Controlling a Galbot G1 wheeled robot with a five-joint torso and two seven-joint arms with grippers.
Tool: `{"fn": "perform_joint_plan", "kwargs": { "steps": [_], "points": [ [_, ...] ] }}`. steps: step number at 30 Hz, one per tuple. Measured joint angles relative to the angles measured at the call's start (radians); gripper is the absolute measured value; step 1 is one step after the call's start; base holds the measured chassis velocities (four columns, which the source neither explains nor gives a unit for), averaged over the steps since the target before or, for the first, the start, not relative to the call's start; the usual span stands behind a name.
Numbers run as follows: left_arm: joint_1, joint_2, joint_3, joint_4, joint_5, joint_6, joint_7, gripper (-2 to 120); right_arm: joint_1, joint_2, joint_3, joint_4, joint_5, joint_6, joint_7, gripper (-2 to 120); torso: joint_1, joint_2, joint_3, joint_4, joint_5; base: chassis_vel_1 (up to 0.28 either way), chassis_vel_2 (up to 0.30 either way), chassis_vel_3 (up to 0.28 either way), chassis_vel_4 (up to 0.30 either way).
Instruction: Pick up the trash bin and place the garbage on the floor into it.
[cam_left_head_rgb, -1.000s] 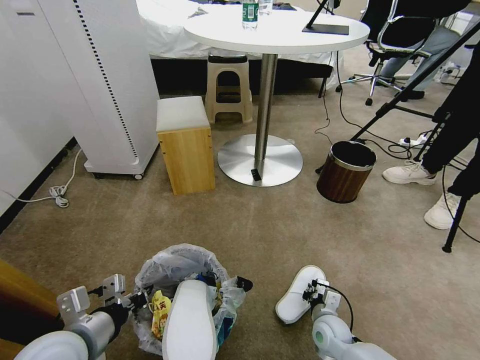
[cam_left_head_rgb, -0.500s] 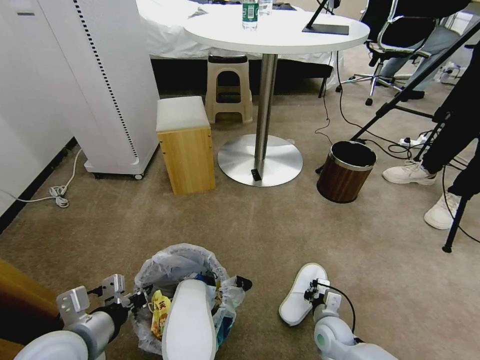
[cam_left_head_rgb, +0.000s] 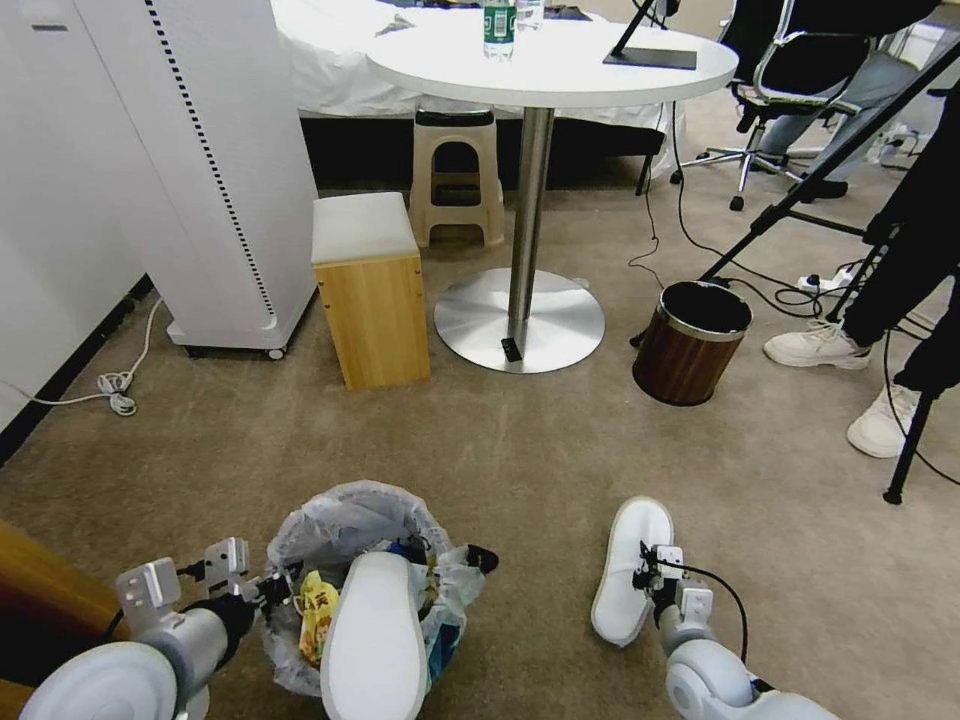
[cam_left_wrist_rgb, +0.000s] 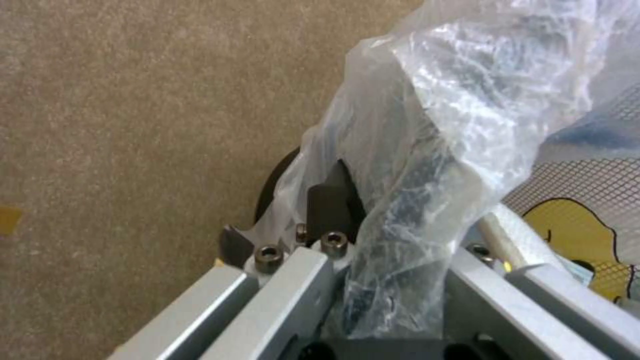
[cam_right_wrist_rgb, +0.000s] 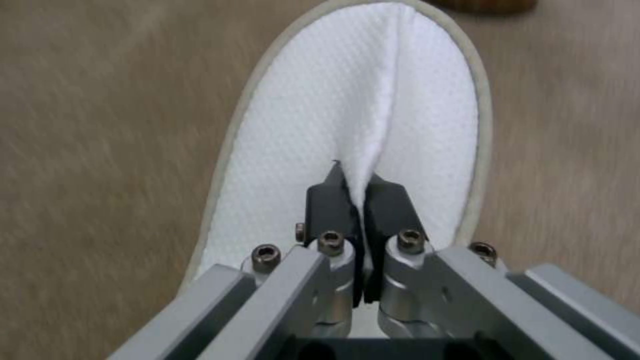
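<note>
One slipper (cam_left_head_rgb: 375, 640) hiding bin (cam_left_head_rgb: 300, 560) contents

At the lower left of the head view sits the trash bin (cam_left_head_rgb: 345, 560), a slipper (cam_left_head_rgb: 372, 640) lying across its top. To its right, held above the carpet (cam_left_head_rgb: 520, 450) by the right gripper, is a second slipper (cam_left_head_rgb: 628, 565). Above, at centre, stands the round table (cam_left_head_rgb: 550, 62), a wooden stool (cam_left_head_rgb: 370, 290) left of its base, a wood-look bin (cam_left_head_rgb: 690, 345) to the right.
</note>
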Motion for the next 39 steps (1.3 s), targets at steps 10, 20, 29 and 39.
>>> {"fn": "perform_joint_plan", "kwargs": {
  "steps": [10, 20, 29, 39],
  "points": [
    [0.007, -0.031, 0.010, 0.006, 0.027, 0.001, 0.006, 0, 0.039, -0.153, 0.010, 0.191, -0.139, 0.051, -0.049, 0, 0.000, 0.000, 0.000, 0.0000, -0.0002, 0.000, 0.000, 0.000, 0.000],
    [0.008, -0.047, 0.016, 0.001, 0.047, 0.002, 0.018, 0, 0.144, -0.238, -0.006, 0.286, -0.198, 0.106, -0.084, 0, 0.000, 0.000, 0.000, -0.0001, 0.0003, 0.000, 0.000, 0.000, 0.000],
    [0.000, -0.040, 0.031, 0.018, 0.050, 0.005, 0.019, 0, 0.205, -0.249, -0.029, 0.328, -0.227, 0.162, -0.141, 0, 0.000, 0.000, 0.000, 0.0000, 0.0001, 0.000, 0.000, 0.000, 0.000],
    [-0.010, -0.044, 0.044, 0.036, 0.055, 0.006, 0.022, 0, 0.293, -0.250, -0.046, 0.365, -0.260, 0.204, -0.218, 0, 0.000, 0.000, 0.000, 0.0000, 0.0000, 0.000, 0.000, 0.000, 0.000]
  ]
}}
